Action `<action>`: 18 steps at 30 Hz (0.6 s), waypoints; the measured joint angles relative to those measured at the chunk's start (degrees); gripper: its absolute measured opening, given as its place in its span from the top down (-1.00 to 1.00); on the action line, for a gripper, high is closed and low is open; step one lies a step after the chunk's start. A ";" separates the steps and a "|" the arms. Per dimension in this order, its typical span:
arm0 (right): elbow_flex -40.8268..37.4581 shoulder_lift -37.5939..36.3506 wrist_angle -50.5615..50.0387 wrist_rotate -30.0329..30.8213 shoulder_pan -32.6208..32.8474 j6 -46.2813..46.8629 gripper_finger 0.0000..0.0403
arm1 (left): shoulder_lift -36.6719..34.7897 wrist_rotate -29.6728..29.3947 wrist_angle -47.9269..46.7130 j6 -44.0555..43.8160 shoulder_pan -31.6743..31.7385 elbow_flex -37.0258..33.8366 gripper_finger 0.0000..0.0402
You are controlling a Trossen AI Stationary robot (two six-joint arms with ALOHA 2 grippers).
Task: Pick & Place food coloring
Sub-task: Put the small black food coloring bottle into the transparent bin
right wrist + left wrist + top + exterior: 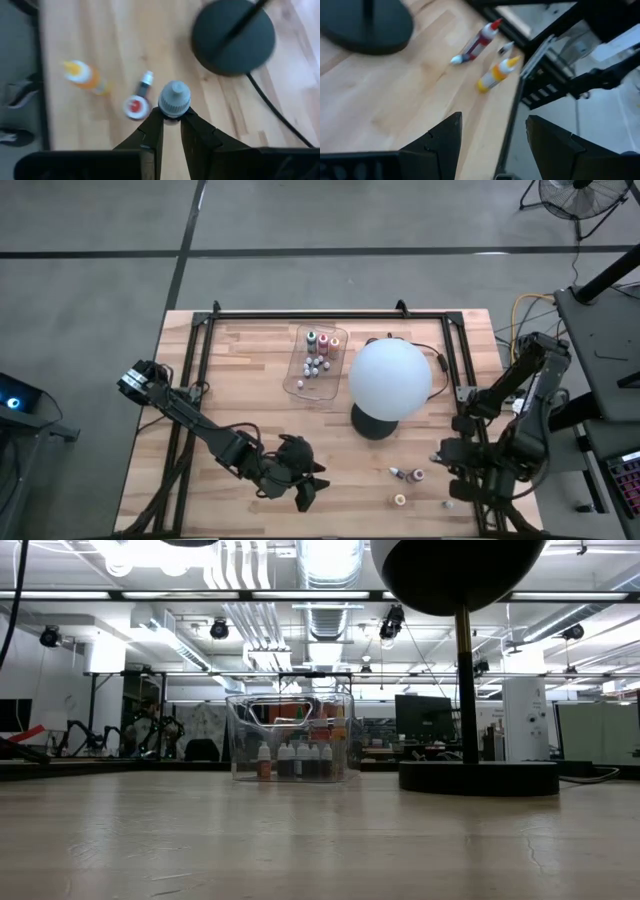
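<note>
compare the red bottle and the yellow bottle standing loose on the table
The red bottle is red-tipped and stands nearer the lamp base. The yellow bottle has a yellow tip and stands nearer the table edge. Both stand upright on the bare wood, ungripped.

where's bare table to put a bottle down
Bare wood lies left of the clear tray, up to the left arm. Crowded: the front right, where loose bottles lie between the lamp base and the right gripper.
</note>
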 joint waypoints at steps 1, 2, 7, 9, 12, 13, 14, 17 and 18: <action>1.66 0.25 0.00 0.02 -0.02 -0.95 0.77 | 0.00 -0.43 1.37 0.92 0.02 0.00 0.04; 3.27 0.56 0.02 0.02 -0.02 -1.94 0.77 | 0.00 -0.75 2.32 1.76 0.07 0.07 0.04; 11.13 3.73 0.16 0.47 -0.14 -6.52 0.77 | 0.00 -1.09 1.67 5.42 0.76 3.68 0.06; 14.10 5.47 0.26 1.37 -0.31 -8.25 0.77 | 0.00 -1.08 0.32 7.40 1.07 5.71 0.06; 18.35 8.37 0.31 1.39 -1.38 -10.56 0.77 | 0.00 -0.53 -5.02 10.73 1.31 9.58 0.07; 19.75 9.36 0.43 1.41 -1.82 -11.27 0.77 | 0.00 0.14 -7.53 11.50 1.40 10.97 0.07; 21.11 10.42 0.48 1.41 -2.31 -12.15 0.77 | 0.00 0.80 -10.34 12.08 1.48 12.42 0.07; 25.03 13.75 0.50 1.34 -4.35 -14.85 0.77 | 0.00 2.85 -18.46 13.32 1.62 16.46 0.07; 26.31 14.88 0.50 1.20 -5.21 -15.58 0.77 | 0.00 3.49 -20.48 13.92 1.62 17.72 0.07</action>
